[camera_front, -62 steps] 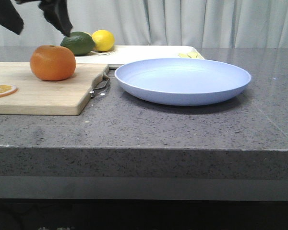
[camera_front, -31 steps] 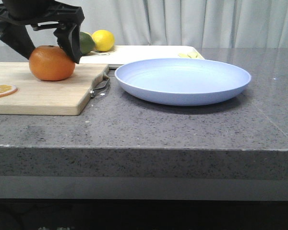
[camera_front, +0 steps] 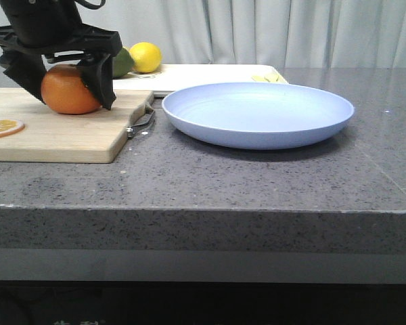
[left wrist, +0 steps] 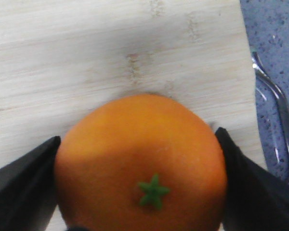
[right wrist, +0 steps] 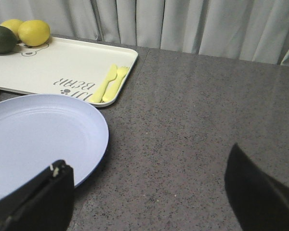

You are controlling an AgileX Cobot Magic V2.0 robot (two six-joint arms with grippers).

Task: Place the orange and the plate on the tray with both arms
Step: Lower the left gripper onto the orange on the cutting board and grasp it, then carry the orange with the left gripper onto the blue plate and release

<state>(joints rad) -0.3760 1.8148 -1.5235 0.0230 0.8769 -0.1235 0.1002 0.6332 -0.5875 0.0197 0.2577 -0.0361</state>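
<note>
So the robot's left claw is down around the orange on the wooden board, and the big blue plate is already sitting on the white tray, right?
Not quite. The left gripper does straddle the orange on the wooden board, but the plate is not on the tray. The right wrist view shows it on the grey counter, in front of the tray.

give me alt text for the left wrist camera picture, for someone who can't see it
A whole orange with a small green star-shaped stem fills the lower middle of the view, sitting on a pale wooden cutting board, with the left gripper's two black fingers flanking it on either side. At one edge, the board's metal handle lies over a grey speckled countertop.
</note>
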